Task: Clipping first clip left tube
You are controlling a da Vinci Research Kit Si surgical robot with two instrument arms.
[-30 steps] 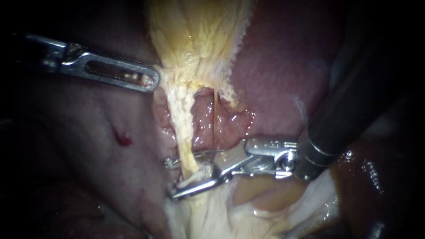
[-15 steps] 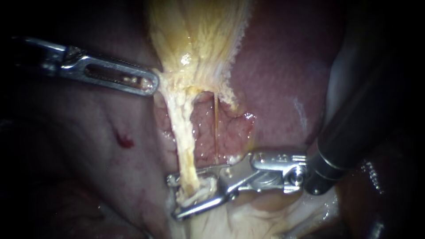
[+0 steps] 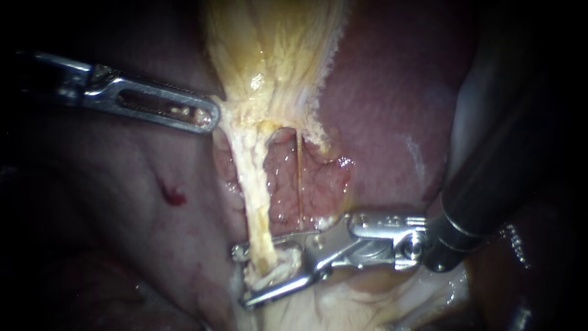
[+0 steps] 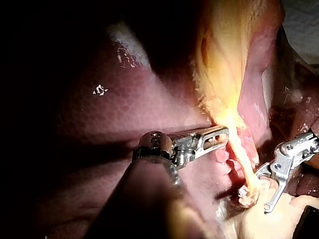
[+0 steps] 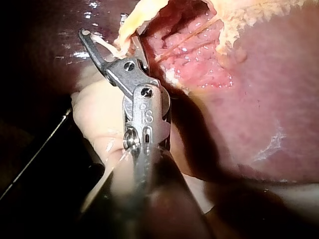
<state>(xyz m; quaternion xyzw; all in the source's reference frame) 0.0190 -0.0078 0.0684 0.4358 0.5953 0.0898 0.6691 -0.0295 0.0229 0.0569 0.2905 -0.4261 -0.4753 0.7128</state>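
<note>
Plainly, the coming move turned on how our right instrument (image 3: 239, 276) stood to the left tube (image 3: 254, 196). That tube, the thick pale one, ran down from the neck of the gallbladder (image 3: 275, 55) with its long axis nearly upright in the endoscope view, leaning a little toward the lower right. The right instrument came in across it from the right, close to square with that axis. Its jaws were spread, one on either side of the tube's lower end, so the tube lay between them with a gap showing. We judged them as straddling the tube, not yet closed on it.

Our left instrument (image 3: 208, 116) was well apart from that spot, up at the gallbladder's neck. Its jaws lay together on the edge of the gallbladder and held it out toward the left. The right instrument was therefore much the nearer to the tube.

We counted two instruments and two tubes. The right tube (image 3: 299, 178) was a thin strand just beside the left one over the raw bed of the liver (image 3: 398, 92). We saw no clip on either tube, and could not tell whether one sat in the spread jaws
</note>
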